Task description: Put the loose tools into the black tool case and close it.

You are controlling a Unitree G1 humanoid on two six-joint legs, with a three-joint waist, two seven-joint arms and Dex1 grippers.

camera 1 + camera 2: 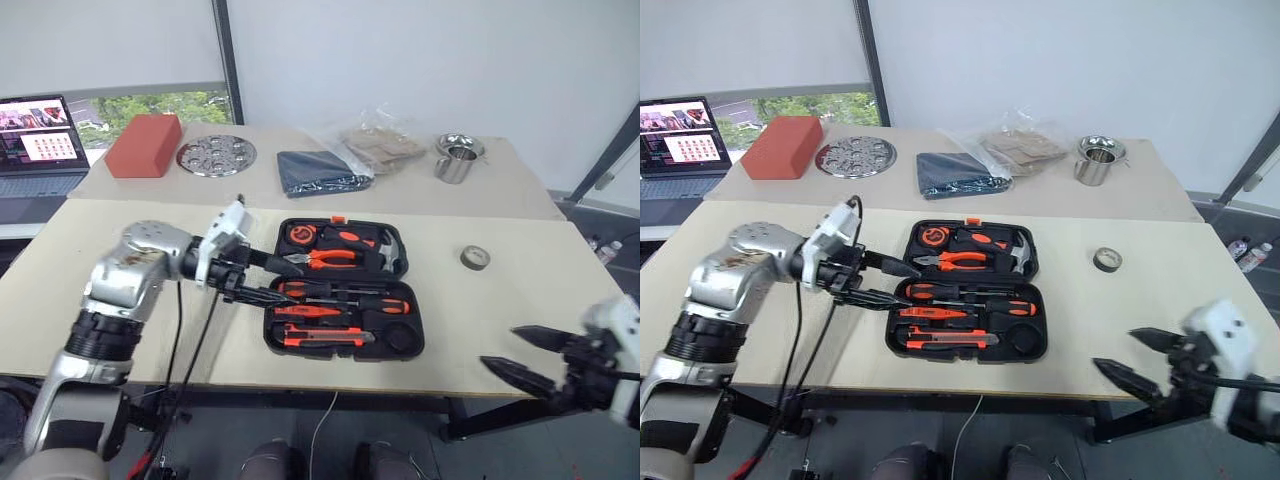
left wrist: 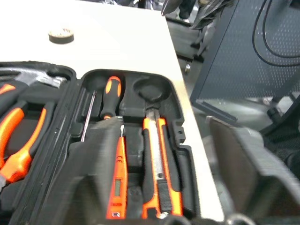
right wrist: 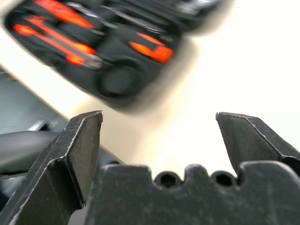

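Black tool case [image 1: 345, 290] blurred in right wrist view; both grippers' fingers [image 1: 262, 262] spread, empty.

Black tool case [image 1: 415, 330] open, tape roll [image 1: 475, 258] outside

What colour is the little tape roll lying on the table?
Grey. The tape roll shows largest in the left wrist view.

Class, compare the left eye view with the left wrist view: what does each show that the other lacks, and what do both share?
Left eye view alone: the red rectangular block, the perforated round metal plate, the folded dark blue cloth, the steel cup.
Left wrist view alone: a close look at the empty round moulded slot.
Both: the open black plastic tool case, the small grey tape roll lying on the table outside the case.
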